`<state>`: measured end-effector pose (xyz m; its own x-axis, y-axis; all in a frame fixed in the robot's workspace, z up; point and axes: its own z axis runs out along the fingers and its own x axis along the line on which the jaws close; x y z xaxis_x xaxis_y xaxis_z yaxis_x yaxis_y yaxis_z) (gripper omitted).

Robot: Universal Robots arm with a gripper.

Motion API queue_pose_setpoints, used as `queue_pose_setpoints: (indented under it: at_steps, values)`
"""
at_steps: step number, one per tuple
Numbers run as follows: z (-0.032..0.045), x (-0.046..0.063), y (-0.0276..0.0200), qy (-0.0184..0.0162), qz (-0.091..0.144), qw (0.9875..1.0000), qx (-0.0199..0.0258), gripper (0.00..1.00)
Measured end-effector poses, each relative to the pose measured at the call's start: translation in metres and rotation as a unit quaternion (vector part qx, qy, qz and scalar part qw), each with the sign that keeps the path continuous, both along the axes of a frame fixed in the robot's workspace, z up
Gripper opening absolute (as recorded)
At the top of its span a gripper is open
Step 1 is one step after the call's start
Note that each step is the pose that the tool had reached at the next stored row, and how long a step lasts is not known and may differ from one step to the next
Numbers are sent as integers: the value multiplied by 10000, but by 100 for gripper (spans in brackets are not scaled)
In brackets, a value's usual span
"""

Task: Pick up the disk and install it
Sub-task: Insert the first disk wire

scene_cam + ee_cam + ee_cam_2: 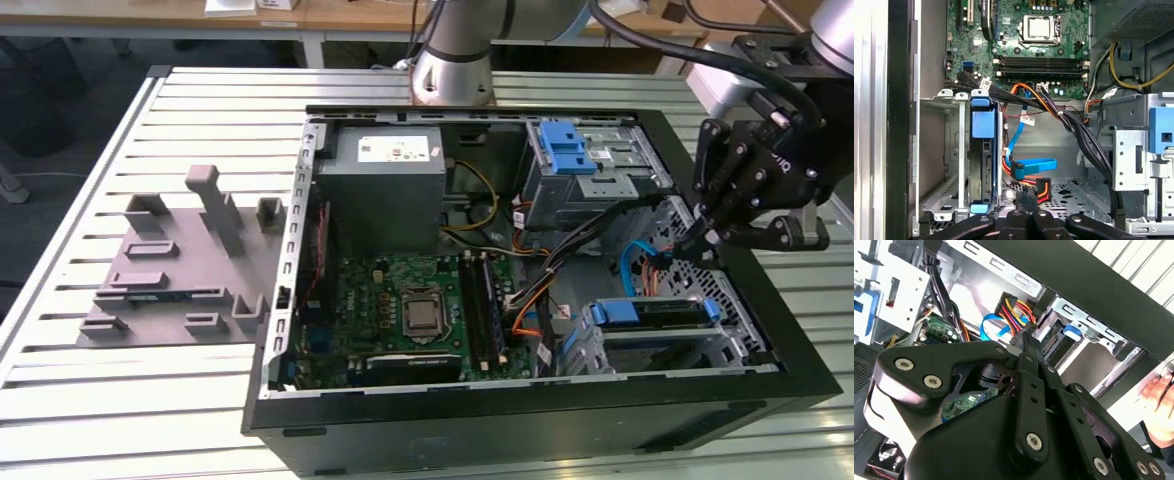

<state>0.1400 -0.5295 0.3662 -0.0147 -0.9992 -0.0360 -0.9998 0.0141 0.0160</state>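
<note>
The disk [650, 313] stands on edge in the metal drive bay [747, 335] at the front corner of the open computer case, on the exterior view's right. Its blue frame [983, 125] shows between the bay's walls in the first wrist view, and a blue tab of it [1074, 331] in the second. My gripper [702, 243] hangs just behind that bay, over the perforated case floor, apart from the disk. Its fingers [1026, 199] are shut together with nothing between them, tips close to the red-and-orange cable plug [1042, 188] and the blue flat cable [1034, 165].
The case holds a motherboard [400, 305], a grey power supply box [387, 175] and a second grey cage with a blue latch [567, 150]. Black cable bundles [1079, 130] cross near the gripper. A grey fixture plate [180, 265] lies on the slatted table. A person's hand [1160, 390] rests outside the case.
</note>
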Motion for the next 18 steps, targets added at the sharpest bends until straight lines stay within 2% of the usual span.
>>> queue_pose_setpoints:
  at_steps: [8,11,13,14,15,17,18]
  values:
    - [-6,5,33,0,-384,9993,-1,11]
    - [-11,13,49,-1,-427,9991,-28,11]
    - [-14,17,49,-3,-439,9990,-68,11]
    - [-15,17,52,-5,-441,9990,-110,11]
    - [-16,17,57,-7,-446,9989,-172,17]
    - [-18,18,63,-12,-472,9985,-284,17]
    - [-20,18,66,-13,-489,9983,-319,19]
